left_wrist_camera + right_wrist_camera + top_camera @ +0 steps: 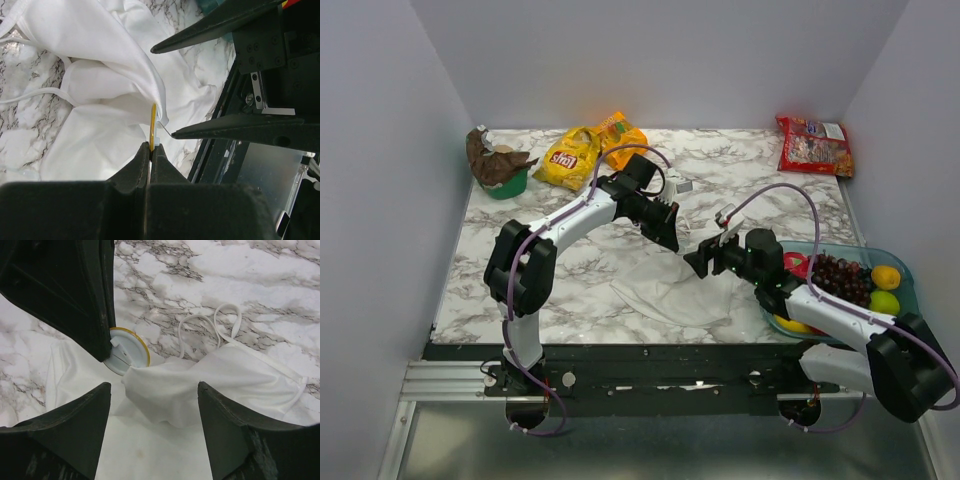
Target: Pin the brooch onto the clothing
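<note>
The white clothing [665, 290] lies crumpled on the marble table, in front of both arms. My left gripper [670, 236] is shut on the brooch [152, 125], seen edge-on as a thin yellow disc at the fingertips [156, 150], with its thin pin pointing right. In the right wrist view the brooch [129, 351] shows its white back and yellow rim, and a lifted fold of the clothing [170, 385] touches its lower edge. My right gripper [154, 390] is open and empty, with the fold between its fingers. It faces the left gripper closely [700, 262].
A clear blue tray [900, 258] with grapes, lemons and other fruit stands at the right. Yellow and orange snack bags [582, 152] and a green bowl [506, 184] are at the back left, a red bag [814, 143] at the back right. White straps [210, 325] lie on the marble.
</note>
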Available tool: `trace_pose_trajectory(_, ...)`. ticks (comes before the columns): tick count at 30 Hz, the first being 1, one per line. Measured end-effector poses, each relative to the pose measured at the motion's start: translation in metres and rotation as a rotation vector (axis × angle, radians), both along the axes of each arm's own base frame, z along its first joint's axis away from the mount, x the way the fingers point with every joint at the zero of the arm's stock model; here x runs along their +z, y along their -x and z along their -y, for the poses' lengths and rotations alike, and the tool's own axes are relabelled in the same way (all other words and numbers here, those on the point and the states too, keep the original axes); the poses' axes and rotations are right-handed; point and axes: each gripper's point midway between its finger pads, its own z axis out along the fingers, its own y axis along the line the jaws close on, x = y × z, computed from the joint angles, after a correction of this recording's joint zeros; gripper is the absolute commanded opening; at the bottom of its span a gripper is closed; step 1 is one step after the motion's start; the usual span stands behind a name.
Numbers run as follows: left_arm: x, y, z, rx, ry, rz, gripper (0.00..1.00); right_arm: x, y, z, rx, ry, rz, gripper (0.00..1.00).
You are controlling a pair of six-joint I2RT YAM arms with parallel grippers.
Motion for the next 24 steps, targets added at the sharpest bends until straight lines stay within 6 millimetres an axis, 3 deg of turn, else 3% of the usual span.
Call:
trace_pose_trajectory(14, 0.0, 0.003, -0.002, -0.011, 0.003, -0.016, 0.0, 0.0, -0.006, -0.008, 0.102, -0.042, -0.027, 0.7)
trace_pose_trajectory(24, 0.001, 0.006, -0.002, -0.022, 0.008, -0.026, 0.0, 0.004, -0.006, -0.012, 0.145, -0.067, -0.019, 0.59)
